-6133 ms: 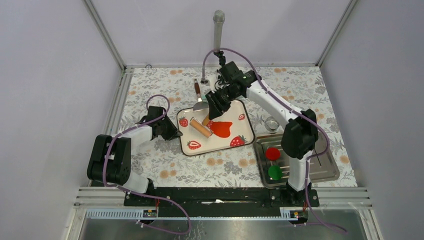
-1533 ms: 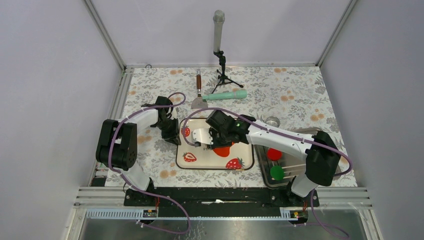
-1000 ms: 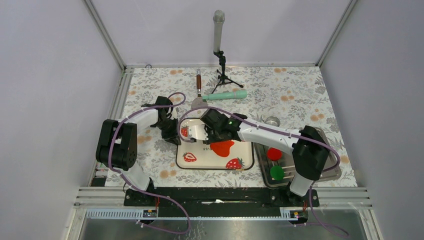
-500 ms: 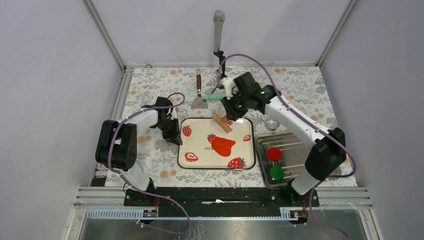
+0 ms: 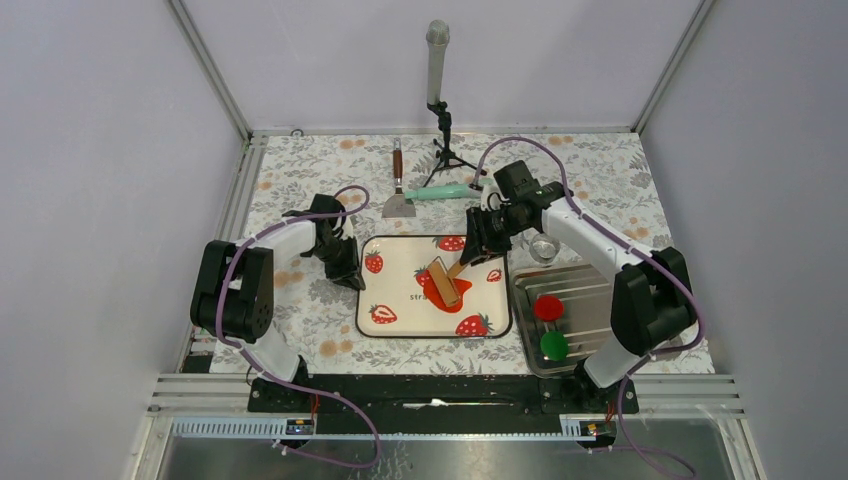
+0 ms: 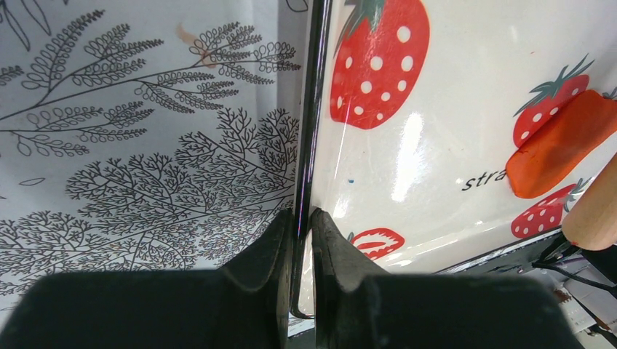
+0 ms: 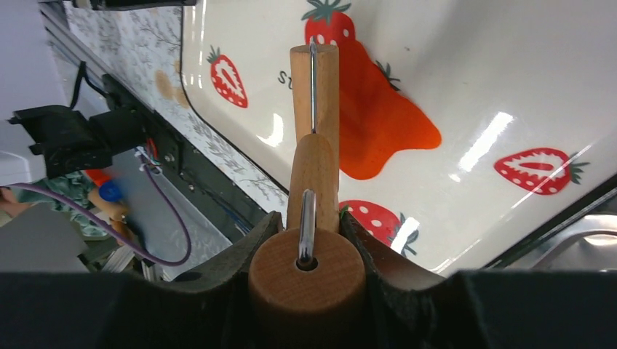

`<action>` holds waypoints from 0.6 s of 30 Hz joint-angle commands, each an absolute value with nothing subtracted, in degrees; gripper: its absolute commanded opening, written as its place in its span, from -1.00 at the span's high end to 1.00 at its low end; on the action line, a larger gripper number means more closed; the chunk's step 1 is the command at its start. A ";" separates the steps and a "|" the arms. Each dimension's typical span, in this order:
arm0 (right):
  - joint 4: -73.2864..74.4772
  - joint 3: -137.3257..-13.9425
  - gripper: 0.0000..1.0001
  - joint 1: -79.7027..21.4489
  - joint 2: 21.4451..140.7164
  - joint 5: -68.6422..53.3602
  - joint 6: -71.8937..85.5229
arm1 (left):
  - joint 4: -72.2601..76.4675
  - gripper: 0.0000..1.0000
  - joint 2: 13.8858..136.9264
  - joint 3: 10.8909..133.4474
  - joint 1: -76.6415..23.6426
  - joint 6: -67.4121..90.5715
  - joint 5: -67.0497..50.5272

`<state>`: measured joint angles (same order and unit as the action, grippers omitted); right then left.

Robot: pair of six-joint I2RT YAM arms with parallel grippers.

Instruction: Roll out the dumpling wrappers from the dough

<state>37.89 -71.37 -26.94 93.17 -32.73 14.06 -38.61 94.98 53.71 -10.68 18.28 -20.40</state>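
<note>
A floral-patterned table (image 5: 320, 330) stands inside a grey-walled booth, seen from above. On it lies a cream strawberry tray (image 5: 400, 285), and on the tray is the dough (image 5: 464, 296), a flat orange-red sheet with an uneven outline. A wooden rolling pin (image 5: 443, 282) rests across the dough. The right gripper (image 5: 476, 248) holds it by the far handle, and the left gripper (image 5: 352, 276) sits at the tray's left edge. To the right, a metal tray (image 5: 610, 330) holds a crimson disc (image 5: 545, 307) and a green disc (image 5: 549, 345).

In the left wrist view, the two black fingers (image 6: 265, 254) are pinched nearly together on the strawberry tray's thin dark rim. The dough shows at the right edge, with the end of the pin beside it.

In the right wrist view, the fingers (image 7: 240, 251) are clamped on either side of the pin's round handle. The barrel points away over the middle of the dough, towards a printed strawberry.

The step in hand looks like flattening the sheet. To do it well, the pin likely needs to stay level and be pressed evenly along the dough's length. The left arm should keep the tray pinned so it cannot slide, until the sheet is thin enough to cut rounds from.

Half a second earlier the pin hung at the tray's far edge, clear of the dough. It has since come down onto it. The left arm has not moved.
</note>
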 commanded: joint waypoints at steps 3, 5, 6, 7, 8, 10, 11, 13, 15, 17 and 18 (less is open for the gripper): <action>33.92 -71.14 1.00 -26.74 94.74 -35.68 17.58 | -36.90 1.00 94.47 52.99 -10.63 19.07 -19.95; 32.96 -70.50 1.00 -26.72 95.19 -33.79 17.89 | -36.85 1.00 94.42 52.85 -10.63 19.04 -19.92; 32.64 -70.23 1.00 -26.72 95.49 -32.37 18.24 | -36.78 1.00 94.33 52.76 -10.63 19.07 -19.95; 32.37 -69.90 1.00 -26.72 95.98 -30.81 18.76 | -36.79 1.00 94.18 52.59 -10.63 19.12 -19.91; 32.31 -69.66 1.00 -26.72 96.57 -29.30 19.00 | -36.68 1.00 93.95 52.44 -10.63 19.15 -19.92; 32.75 -69.21 1.00 -26.72 97.52 -25.89 18.94 | -36.57 1.00 93.67 52.18 -10.63 19.24 -19.94; 33.24 -69.14 1.00 -26.72 98.27 -24.81 18.59 | -36.50 1.00 93.62 52.13 -10.63 19.25 -20.02; 33.84 -68.93 1.00 -26.85 99.69 -23.51 18.25 | -36.33 1.00 93.37 51.96 -10.63 19.41 -20.02; 34.24 -68.60 1.00 -27.56 100.82 -22.44 17.92 | -36.06 1.00 93.25 51.86 -10.63 19.63 -20.10; 34.35 -68.39 1.00 -28.68 101.59 -21.39 17.79 | -35.91 1.00 93.25 51.77 -10.63 19.85 -20.33; 34.43 -68.27 1.00 -29.35 101.82 -20.57 17.79 | -35.87 1.00 93.19 51.77 -10.63 19.94 -20.42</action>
<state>32.97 -69.47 -27.05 98.15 -30.59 18.57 -37.63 94.21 52.84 -10.68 18.72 -20.45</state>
